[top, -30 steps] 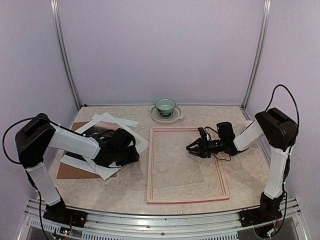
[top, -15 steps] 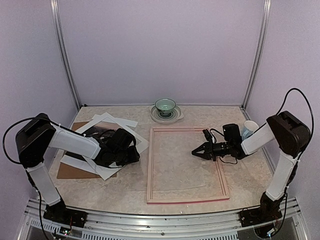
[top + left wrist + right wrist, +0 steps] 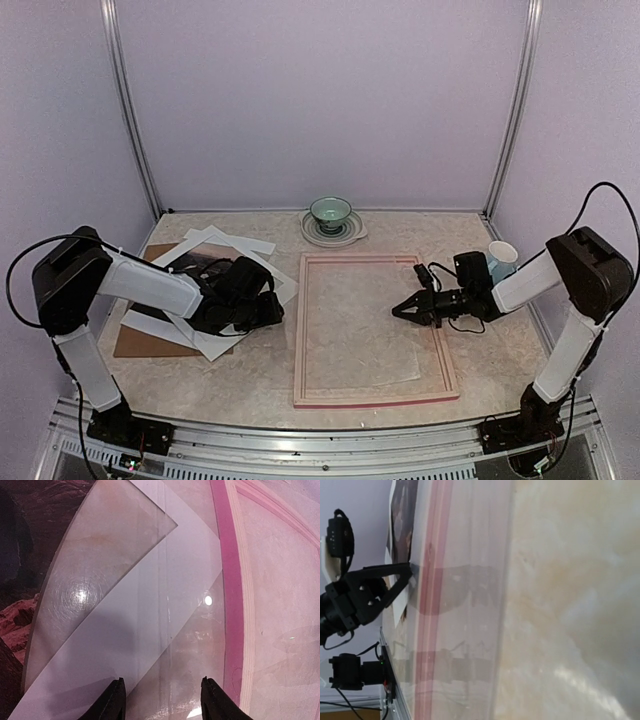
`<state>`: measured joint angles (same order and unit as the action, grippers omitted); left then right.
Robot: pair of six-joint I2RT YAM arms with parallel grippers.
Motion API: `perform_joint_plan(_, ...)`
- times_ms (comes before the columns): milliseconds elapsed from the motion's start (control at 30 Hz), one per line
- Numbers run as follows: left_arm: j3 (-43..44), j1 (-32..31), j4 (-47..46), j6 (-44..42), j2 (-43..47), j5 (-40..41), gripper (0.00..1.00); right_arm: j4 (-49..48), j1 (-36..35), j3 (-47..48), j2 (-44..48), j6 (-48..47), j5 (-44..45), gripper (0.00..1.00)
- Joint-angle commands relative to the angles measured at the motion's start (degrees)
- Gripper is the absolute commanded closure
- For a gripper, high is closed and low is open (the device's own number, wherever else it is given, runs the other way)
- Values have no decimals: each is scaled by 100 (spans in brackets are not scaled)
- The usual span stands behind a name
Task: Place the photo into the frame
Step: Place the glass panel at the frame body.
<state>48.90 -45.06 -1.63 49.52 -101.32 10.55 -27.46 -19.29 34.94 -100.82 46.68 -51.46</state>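
From where I stand, the photo (image 3: 190,262) lies in the loose pile on the robot's left side of the table. It is only partly showing, dark under the white mat (image 3: 225,243) and on top of the brown backing board (image 3: 135,342). The left gripper (image 3: 162,681) hangs right over that pile with its fingers parted and nothing between them. A clear sheet (image 3: 100,570) lies across mat and photo just ahead of it. The pink frame (image 3: 297,330) lies flat just to the right of the pile with its long axis running from the near edge towards the back wall, so the photo has to travel rightwards over the frame's left rim. The pile sits askew to the frame (too much of the photo is covered for me to trace its own long axis). The left arm is plainly the nearer one. The right gripper (image 3: 397,310) reaches in low over the frame's right side, well apart from the photo, and its fingers are closed. By my count there is one photo, one frame, one backing board and two grippers. At the back there is one green bowl (image 3: 330,210) on one saucer (image 3: 352,236), and one cup (image 3: 502,256) stands near the right arm.
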Motion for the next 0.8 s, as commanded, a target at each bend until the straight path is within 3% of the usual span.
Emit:
perform_joint_plan(0, -8, -65, 391, -69, -49, -157, 46, 573, 171, -117, 380, -413, -1, 100)
perform_joint_plan(267, -3, -65, 393, -91, 83, -121, 42, 1245, 296, -159, 686, -835, 105, 100)
perform_joint_plan(767, -10, -65, 414, -64, 87, -82, 42, 1626, 584, -417, 960, -1241, 42, 100)
